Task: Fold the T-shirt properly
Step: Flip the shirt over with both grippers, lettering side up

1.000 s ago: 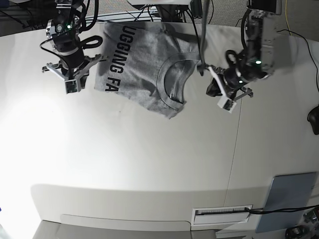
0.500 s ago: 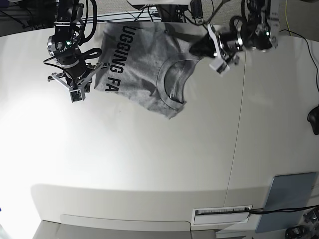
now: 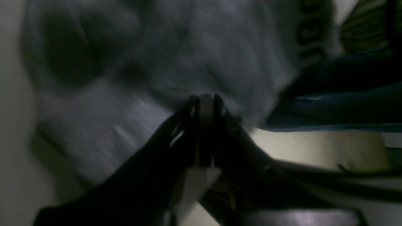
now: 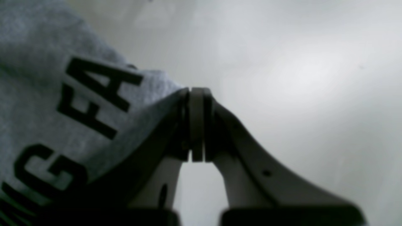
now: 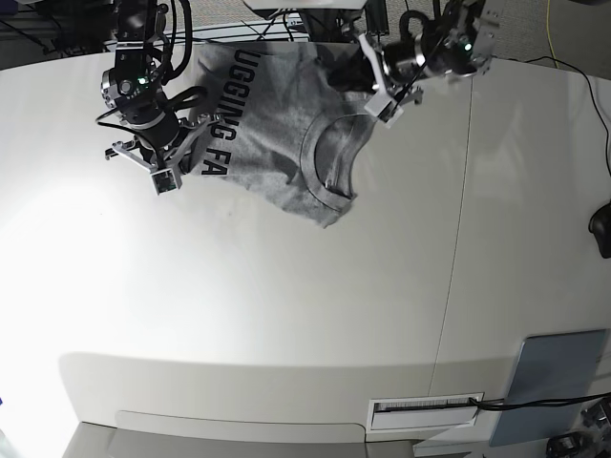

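Observation:
The grey T-shirt (image 5: pixel 272 129) lies crumpled at the back of the white table (image 5: pixel 286 286), black lettering up and its ribbed neck (image 5: pixel 307 157) towards the right. My right gripper (image 5: pixel 168 178) is shut with nothing in it, just off the lettered left edge. In the right wrist view its fingertips (image 4: pixel 197 94) meet beside the letters "FA" on the T-shirt (image 4: pixel 40 103). My left gripper (image 5: pixel 380 95) is shut over the shirt's upper right edge. Its view is blurred, with the closed gripper (image 3: pixel 205 100) against the grey T-shirt (image 3: pixel 188 53). No cloth shows between the fingers.
A grey-blue pad (image 5: pixel 552 384) lies at the table's front right, with a white slotted plate (image 5: pixel 425 409) beside it. A seam (image 5: pixel 460 239) runs front to back on the right. Cables and dark gear (image 5: pixel 286 14) crowd the back edge. A black object (image 5: pixel 601 229) sits at the right edge.
The left arm has swung from right of the shirt up and leftward onto its upper right edge. The right gripper has come down beside the lettered edge. The shirt has not moved.

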Available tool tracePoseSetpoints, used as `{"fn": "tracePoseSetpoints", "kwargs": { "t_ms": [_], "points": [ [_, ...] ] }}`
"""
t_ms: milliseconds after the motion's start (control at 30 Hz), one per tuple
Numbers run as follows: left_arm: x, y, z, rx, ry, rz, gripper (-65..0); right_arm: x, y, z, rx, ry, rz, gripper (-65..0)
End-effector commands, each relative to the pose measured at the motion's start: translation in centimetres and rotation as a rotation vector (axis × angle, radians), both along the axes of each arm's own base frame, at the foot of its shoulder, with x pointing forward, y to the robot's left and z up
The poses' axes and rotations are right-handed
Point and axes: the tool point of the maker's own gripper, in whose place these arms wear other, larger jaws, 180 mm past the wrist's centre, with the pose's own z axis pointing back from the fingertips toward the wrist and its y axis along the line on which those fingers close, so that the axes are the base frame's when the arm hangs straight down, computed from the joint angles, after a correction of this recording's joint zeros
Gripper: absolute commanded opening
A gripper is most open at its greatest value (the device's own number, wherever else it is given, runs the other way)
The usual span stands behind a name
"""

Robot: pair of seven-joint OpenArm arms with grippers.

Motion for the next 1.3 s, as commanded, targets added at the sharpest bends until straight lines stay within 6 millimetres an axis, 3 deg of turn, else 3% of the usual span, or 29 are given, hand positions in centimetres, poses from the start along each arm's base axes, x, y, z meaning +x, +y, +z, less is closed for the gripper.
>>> {"fn": "tracePoseSetpoints", "kwargs": {
  "t_ms": [0,133,267,533,733,867,1000,1133,1267],
  "points": [
    [0.2,-0.4,0.2,-0.01,-0.016,-0.009,-63.7,0.5,0.1,0.6,0.006,-0.031,0.004,-65.0],
    [0.9,0.4,-2.7,0.106,0.007,-0.009,-63.7,-0.5,-0.3,-1.6,0.006,0.048,-0.008,-65.0],
    [3.0,2.5,-5.3,0.203,0.005,0.028,-63.7,-1.9,0.0,-2.7,0.008,0.092,0.016,-65.0],
    [9.0,5.3,-7.3,0.31,-0.048,0.057,-63.7,-4.8,1.1,-4.0,0.033,0.132,0.082,-65.0],
    [13.5,5.8,-5.2,0.314,-0.13,0.081,-63.7,-7.0,4.1,-5.0,0.076,0.177,0.158,-65.0],
    [13.9,5.7,-4.0,0.267,-0.114,0.073,-63.7,-7.3,5.7,-5.1,0.095,0.175,0.189,-65.0],
    [10.9,3.9,-1.7,0.148,-0.167,-0.107,-63.7,-6.4,4.5,-4.6,0.085,0.13,0.153,-65.0],
    [10.1,4.8,-0.3,0.135,-0.205,-0.058,-63.7,-5.2,2.3,-3.9,0.06,0.09,0.097,-65.0],
    [10.4,7.1,0.7,0.147,-0.231,0.021,-63.7,-3.8,-0.3,-3.0,0.028,0.054,0.036,-65.0]
  ]
}}
